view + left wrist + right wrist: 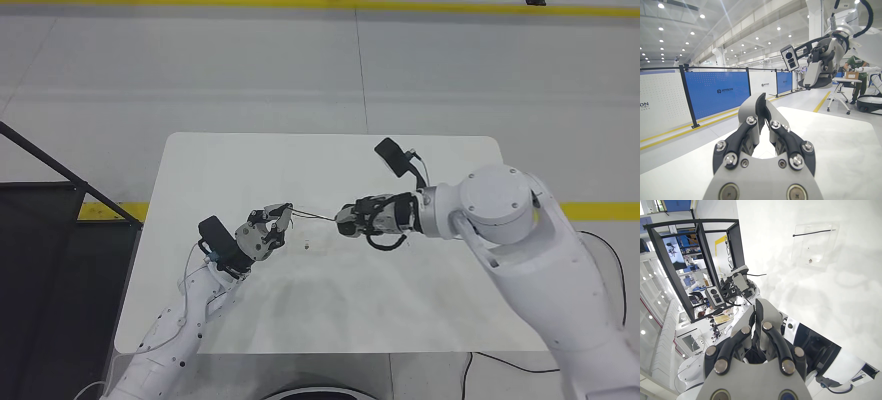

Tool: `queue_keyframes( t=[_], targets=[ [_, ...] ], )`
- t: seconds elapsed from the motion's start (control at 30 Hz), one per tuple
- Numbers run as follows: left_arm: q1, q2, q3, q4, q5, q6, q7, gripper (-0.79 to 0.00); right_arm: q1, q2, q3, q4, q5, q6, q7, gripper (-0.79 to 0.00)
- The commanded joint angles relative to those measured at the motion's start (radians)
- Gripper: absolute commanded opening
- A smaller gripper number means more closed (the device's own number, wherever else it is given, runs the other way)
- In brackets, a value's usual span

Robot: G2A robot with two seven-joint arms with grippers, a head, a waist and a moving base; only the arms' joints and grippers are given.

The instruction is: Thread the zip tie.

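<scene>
left gripper (pixel 284 216): you had its fingers pinched shut on the zip tie (pixel 315 213).
right gripper (pixel 343 219): you had it clamped on the tie's other end.

The white bench (pixel 420 300) has rounded corners and stands on a grey floor (pixel 200 70). A clear tray (pixel 819 247) lies on it, with a black zip tie (pixel 813 232) across one end and a small dark speck (pixel 810 260) near the other.

Jaws pressed together on the right gripper (pixel 755 311)
Beyond it, the left gripper (pixel 743 274) grips a black zip tie (pixel 759 275) above the white table (pixel 810 313).
</scene>
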Motion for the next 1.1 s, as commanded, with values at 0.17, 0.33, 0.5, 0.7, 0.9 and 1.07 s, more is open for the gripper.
queue_keyframes(
  t=[0.17,0.33,0.5,0.7,0.9,1.07],
  targets=[
    [0.000,0.000,0.000,0.000,0.000,0.000,0.000,-0.785,0.011,0.001,-0.010,0.005,0.008,0.006,-0.004,-0.785],
    [0.000,0.000,0.000,0.000,0.000,0.000,0.000,-0.785,0.014,0.002,-0.016,0.007,0.016,0.003,-0.008,-0.785],
    [0.000,0.000,0.000,0.000,0.000,0.000,0.000,-0.785,0.016,0.004,-0.020,0.007,0.021,-0.003,-0.012,-0.785],
    [0.000,0.000,0.000,0.000,0.000,0.000,0.000,-0.785,0.020,0.005,-0.022,0.010,0.030,0.001,-0.020,-0.785],
    [0.000,0.000,0.000,0.000,0.000,0.000,0.000,-0.785,0.021,0.007,-0.021,0.012,0.040,0.003,-0.030,-0.785],
    [0.000,0.000,0.000,0.000,0.000,0.000,0.000,-0.785,0.022,0.010,-0.023,0.012,0.042,0.006,-0.030,-0.785]
  ],
)
